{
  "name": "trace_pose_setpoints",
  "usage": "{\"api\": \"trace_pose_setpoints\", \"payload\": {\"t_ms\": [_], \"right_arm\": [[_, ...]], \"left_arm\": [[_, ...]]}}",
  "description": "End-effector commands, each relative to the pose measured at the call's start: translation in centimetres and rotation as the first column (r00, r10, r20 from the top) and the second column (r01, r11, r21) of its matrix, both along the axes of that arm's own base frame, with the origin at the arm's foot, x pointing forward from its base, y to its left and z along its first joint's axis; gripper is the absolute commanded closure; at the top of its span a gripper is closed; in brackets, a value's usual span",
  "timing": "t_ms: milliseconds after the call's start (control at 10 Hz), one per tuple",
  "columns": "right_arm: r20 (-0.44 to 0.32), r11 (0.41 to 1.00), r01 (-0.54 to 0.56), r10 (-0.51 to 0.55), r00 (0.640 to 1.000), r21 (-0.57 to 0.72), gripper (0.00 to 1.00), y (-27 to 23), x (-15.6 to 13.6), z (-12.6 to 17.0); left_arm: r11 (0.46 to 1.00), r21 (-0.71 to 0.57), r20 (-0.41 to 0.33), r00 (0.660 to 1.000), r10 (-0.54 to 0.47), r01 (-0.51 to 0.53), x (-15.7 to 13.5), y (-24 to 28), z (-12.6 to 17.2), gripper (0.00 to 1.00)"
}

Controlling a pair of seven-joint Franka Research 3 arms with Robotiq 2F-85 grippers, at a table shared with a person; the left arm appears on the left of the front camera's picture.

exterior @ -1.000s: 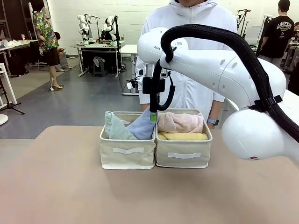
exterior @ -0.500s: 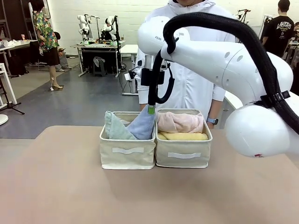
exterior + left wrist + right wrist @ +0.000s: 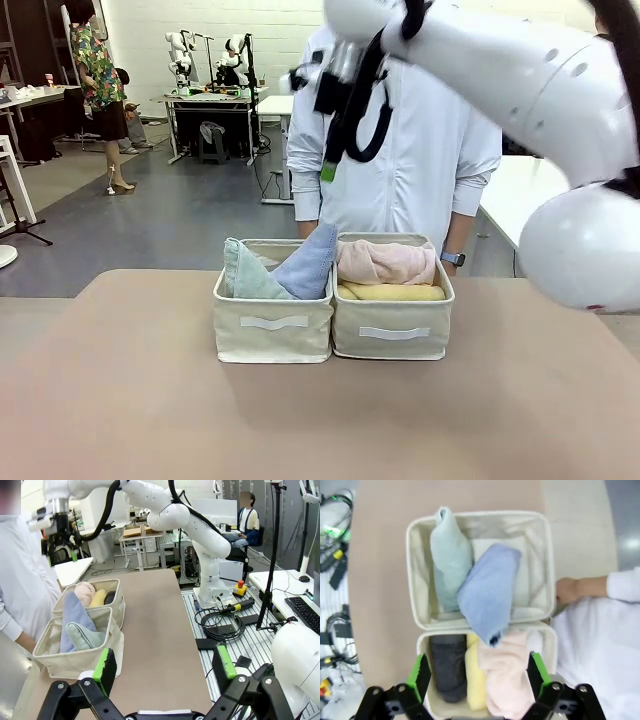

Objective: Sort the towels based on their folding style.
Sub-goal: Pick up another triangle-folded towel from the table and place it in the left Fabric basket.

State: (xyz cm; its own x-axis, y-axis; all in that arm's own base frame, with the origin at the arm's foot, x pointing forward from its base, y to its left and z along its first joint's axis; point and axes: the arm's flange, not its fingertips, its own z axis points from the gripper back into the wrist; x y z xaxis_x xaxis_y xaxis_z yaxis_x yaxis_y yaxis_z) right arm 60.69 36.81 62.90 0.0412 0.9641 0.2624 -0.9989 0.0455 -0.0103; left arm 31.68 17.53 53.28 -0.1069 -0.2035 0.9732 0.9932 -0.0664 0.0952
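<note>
Two beige bins stand side by side at the table's far middle. The left bin (image 3: 273, 342) holds a sage-green cone towel (image 3: 245, 277) and a light-blue cone towel (image 3: 311, 262) leaning on its right rim. In the right bin (image 3: 392, 346) lie rolled towels, pink (image 3: 385, 261) over yellow (image 3: 395, 292). From above, the dark grey roll (image 3: 449, 666) and a bit of white towel (image 3: 534, 641) show beside yellow and pink. My right gripper (image 3: 328, 172) hangs high above the bins, open and empty (image 3: 479, 672). My left gripper (image 3: 165, 662) is open, well back from the bins.
A person in a white jacket stands right behind the bins, one hand (image 3: 567, 590) close to the left bin's far wall. The brown table (image 3: 150, 400) has free room in front of the bins. Cables and an arm base (image 3: 220, 600) sit beside the table.
My right gripper has risen straight up from the light-blue towel's tip to well above the bins. The towel stays leaning in the left bin.
</note>
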Motion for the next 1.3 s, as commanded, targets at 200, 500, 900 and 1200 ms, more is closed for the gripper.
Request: {"api": "trace_pose_setpoints", "payload": {"t_ms": [200, 500, 900, 1200], "right_arm": [[-0.178, 0.997, 0.075, -0.074, 0.981, 0.003, 0.00, -15.0, -9.4, -4.0], [-0.210, 0.991, 0.119, -0.130, 0.969, -0.062, 0.00, -19.3, -12.8, -5.2], [-0.228, 0.991, 0.115, -0.129, 0.965, -0.074, 0.00, -16.0, -0.1, 3.9], [-0.228, 0.991, 0.115, -0.129, 0.965, -0.074, 0.00, -16.0, -0.1, 3.9]], "left_arm": [[1.000, -0.021, 0.028, 1.000, 0.003, -0.002, -0.2, 0.0, 0.1, 0.00], [1.000, -0.021, 0.028, 1.000, 0.003, -0.002, -0.2, 0.0, 0.1, 0.00], [1.000, -0.021, 0.028, 1.000, 0.003, -0.002, -0.2, 0.0, 0.1, 0.00], [1.000, -0.021, 0.028, 1.000, 0.003, -0.002, -0.2, 0.0, 0.1, 0.00]]}}
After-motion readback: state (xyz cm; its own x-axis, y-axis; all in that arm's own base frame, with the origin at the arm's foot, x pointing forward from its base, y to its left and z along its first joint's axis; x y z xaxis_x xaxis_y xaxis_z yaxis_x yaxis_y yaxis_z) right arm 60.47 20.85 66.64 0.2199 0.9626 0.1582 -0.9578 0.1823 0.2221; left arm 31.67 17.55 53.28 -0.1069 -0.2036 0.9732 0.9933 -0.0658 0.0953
